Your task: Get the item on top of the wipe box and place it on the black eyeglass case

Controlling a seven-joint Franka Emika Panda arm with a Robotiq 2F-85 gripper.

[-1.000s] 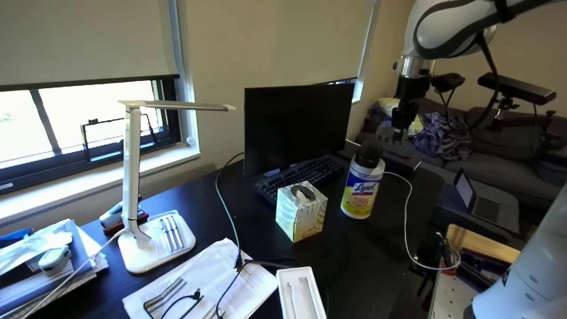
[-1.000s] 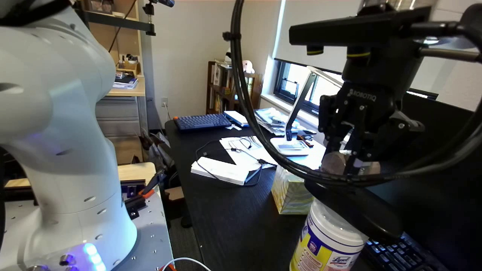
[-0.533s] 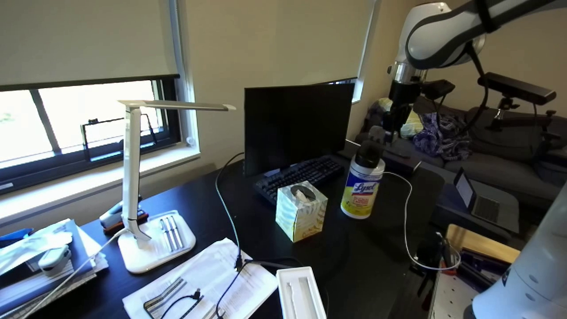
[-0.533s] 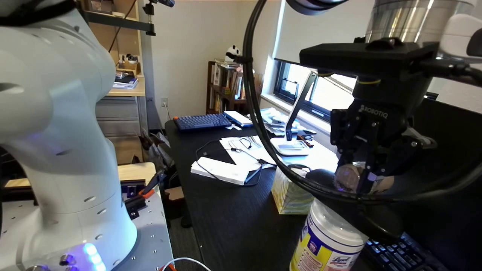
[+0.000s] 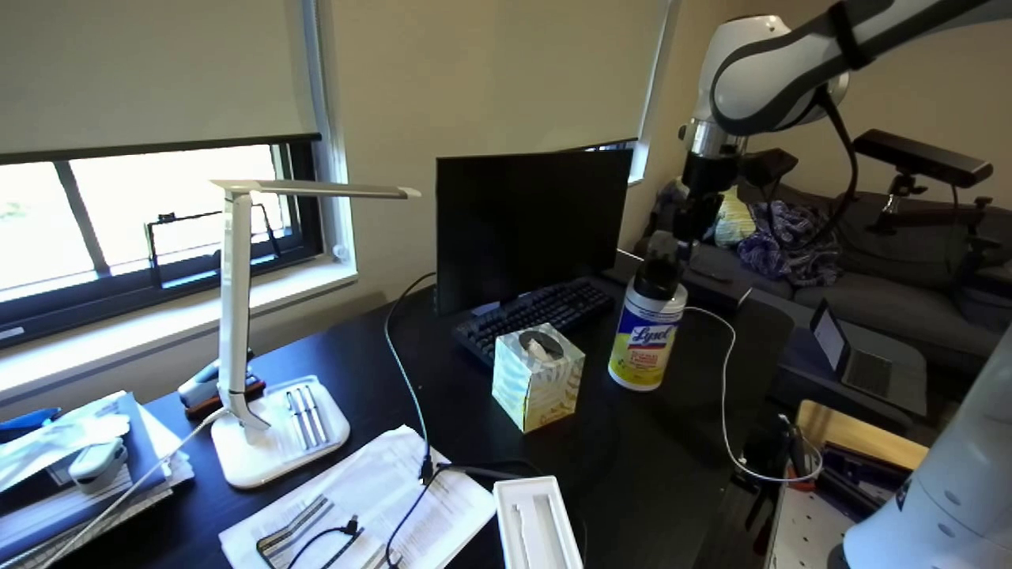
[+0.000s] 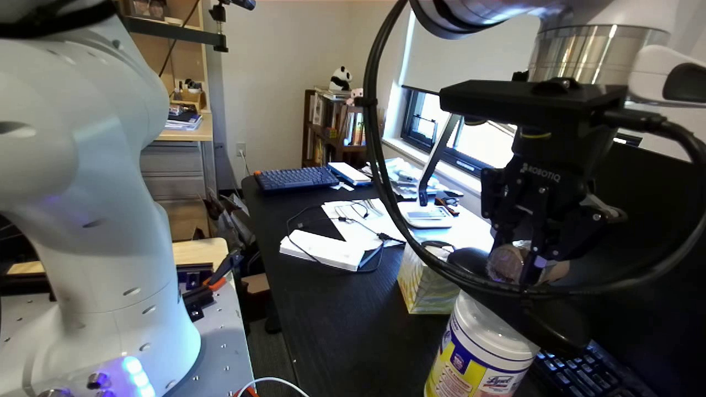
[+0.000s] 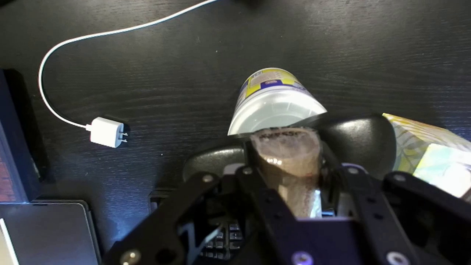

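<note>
Desk (image 5: pixel 648 482), black-topped, carries the whole spread. Beside it rises the white robot arm (image 6: pixel 105 220). A dark monitor (image 5: pixel 530 229) stands along the wall, with a slim white lamp (image 5: pixel 235 292) off to one side and a black keyboard (image 5: pixel 581 304) at its foot. The pincer (image 7: pixel 287 149) points downward, narrowed onto the brownish, round-ended item (image 6: pixel 504 264), a finger pressing either side of it. Underneath stands a Lysol canister (image 5: pixel 647 344), upright; near it yet apart sits the pale, patterned tissue box (image 5: pixel 538 383). Across the canister's top lies the black eyeglass case (image 5: pixel 656 280), overhanging it on both sides. The item itself, smaller than the case, is directly above it in the pincer's grip; whether the two touch I cannot tell. Smallest of all, a white charger plug (image 7: pixel 106 132) lies on the desk in the wrist view, well apart from the canister.
</note>
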